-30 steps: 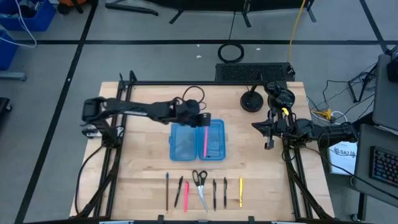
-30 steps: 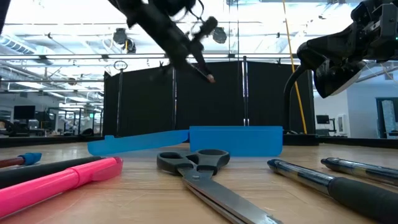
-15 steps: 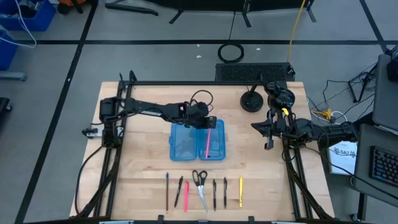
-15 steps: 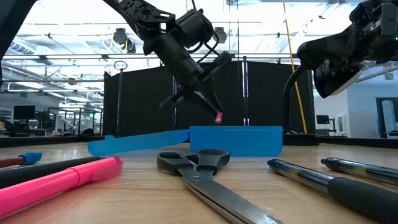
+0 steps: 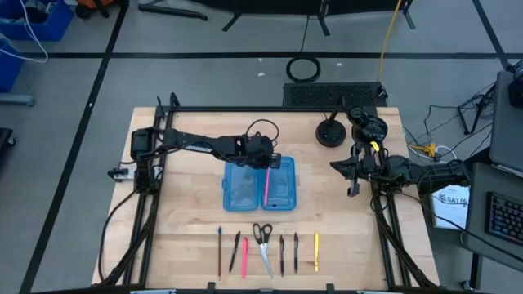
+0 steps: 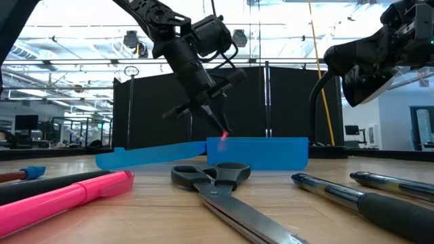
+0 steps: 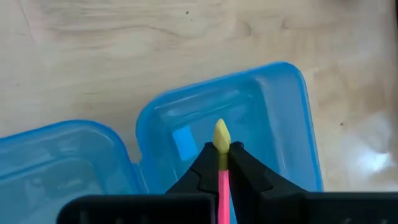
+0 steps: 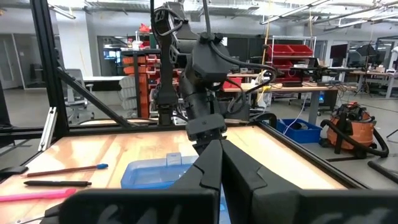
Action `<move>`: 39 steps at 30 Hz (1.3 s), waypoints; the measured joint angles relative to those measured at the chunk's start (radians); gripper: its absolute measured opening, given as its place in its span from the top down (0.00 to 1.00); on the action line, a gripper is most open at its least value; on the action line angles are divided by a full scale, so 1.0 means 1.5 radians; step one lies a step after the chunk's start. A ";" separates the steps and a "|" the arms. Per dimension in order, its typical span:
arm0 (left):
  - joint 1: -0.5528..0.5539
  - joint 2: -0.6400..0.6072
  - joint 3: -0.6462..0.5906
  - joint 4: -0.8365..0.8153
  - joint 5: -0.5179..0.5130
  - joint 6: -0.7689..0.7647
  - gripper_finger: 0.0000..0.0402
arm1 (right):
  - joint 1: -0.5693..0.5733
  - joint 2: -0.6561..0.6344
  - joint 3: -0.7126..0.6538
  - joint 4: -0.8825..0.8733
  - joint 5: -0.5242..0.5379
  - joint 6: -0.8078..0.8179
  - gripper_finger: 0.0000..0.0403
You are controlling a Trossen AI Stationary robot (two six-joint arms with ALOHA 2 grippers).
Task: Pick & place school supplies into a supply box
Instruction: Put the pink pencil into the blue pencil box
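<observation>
The supply box (image 5: 245, 186), a translucent blue case, lies open in the middle of the table with both halves flat. My left gripper (image 5: 264, 157) hangs over the far end of its right half (image 7: 261, 118), shut on a pink pencil (image 5: 266, 184) with a yellow tip (image 7: 221, 134). In the low view the pencil's pink end (image 6: 224, 135) hangs at the height of the box's rim (image 6: 271, 141). The other school supplies, pens (image 5: 282, 253) and scissors (image 5: 263, 243), lie in a row by the near edge. My right gripper (image 5: 339, 166) waits shut, raised at the table's right side. My left gripper pinches the pencil between its two fingers (image 7: 244, 167), just behind the yellow tip (image 7: 221, 144), which sticks out past them. The fingers slant down from the table's left. The pencil's long pink part (image 5: 266, 189) slants down toward the near edge over the box's right half. Whether its low end touches the box, I cannot tell.
A black round stand (image 5: 331, 132) sits at the far right of the table. Black frame rails (image 5: 270, 109) run along the table's edges. Between the box and the row of supplies (image 5: 316, 251) is bare wood (image 5: 343, 220).
My left gripper has sunk toward the box and tipped further downward, staying shut on the pink pencil. The pencil's pink end has come down from well above the box to the height of its rim.
</observation>
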 joint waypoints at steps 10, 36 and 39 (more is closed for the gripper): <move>-0.013 0.002 0.000 0.001 -0.034 0.005 0.96 | 0.000 0.000 0.000 0.000 0.000 0.000 1.00; -0.033 0.054 -0.001 0.024 0.000 0.000 0.89 | 0.000 0.009 0.000 0.000 0.000 0.000 1.00; -0.034 0.054 -0.001 0.025 0.021 0.018 0.80 | 0.000 0.009 0.000 0.000 0.000 0.000 1.00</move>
